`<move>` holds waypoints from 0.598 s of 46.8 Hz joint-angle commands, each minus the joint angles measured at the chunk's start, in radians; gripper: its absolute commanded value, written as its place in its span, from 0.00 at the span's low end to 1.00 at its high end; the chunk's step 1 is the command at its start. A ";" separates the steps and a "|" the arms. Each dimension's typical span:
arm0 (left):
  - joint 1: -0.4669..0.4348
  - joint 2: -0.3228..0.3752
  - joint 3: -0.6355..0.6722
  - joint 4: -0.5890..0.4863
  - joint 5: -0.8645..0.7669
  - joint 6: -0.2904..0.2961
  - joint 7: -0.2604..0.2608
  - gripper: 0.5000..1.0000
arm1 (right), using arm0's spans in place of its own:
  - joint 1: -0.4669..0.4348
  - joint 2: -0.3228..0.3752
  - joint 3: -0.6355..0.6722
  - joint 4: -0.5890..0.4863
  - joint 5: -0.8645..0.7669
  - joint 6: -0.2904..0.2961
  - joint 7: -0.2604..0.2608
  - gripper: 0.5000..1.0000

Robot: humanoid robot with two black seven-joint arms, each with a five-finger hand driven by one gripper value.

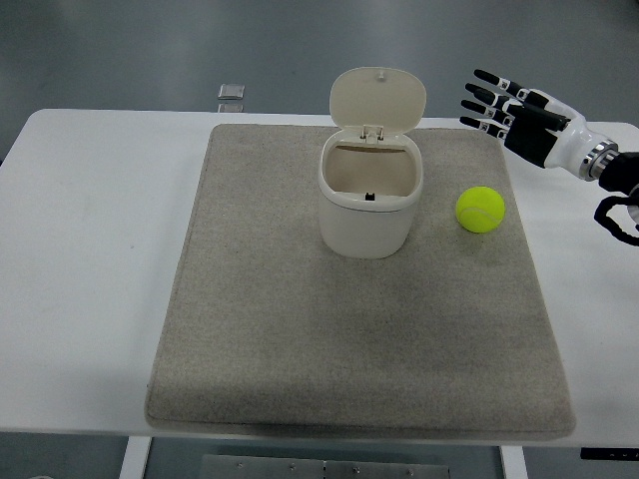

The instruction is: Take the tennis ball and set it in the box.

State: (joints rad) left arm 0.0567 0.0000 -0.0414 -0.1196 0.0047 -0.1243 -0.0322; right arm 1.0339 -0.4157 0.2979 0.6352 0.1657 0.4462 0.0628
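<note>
Nothing is done yet. The right hand [509, 110] has its fingers [484, 98] spread wide, holding nothing. The tennis ball [480, 209] sits below them, beside the open box [368, 200].

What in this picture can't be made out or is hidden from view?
- Head view: the box floor, hidden by its own front wall.
- Right hand arm, cut off at the right edge.
- Small object beyond the table: too small to identify.
- Left arm: outside the frame.
</note>
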 commanded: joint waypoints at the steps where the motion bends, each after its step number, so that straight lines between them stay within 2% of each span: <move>1: -0.002 0.000 0.000 0.000 0.000 0.000 0.000 0.99 | 0.000 0.002 0.001 0.000 0.000 0.000 0.000 0.84; 28: -0.003 0.000 0.000 -0.002 0.000 0.000 0.000 0.99 | -0.006 -0.005 -0.002 0.000 -0.014 0.000 0.002 0.84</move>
State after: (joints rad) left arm 0.0536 0.0000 -0.0420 -0.1213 0.0047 -0.1243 -0.0320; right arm 1.0264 -0.4185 0.2966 0.6350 0.1551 0.4469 0.0644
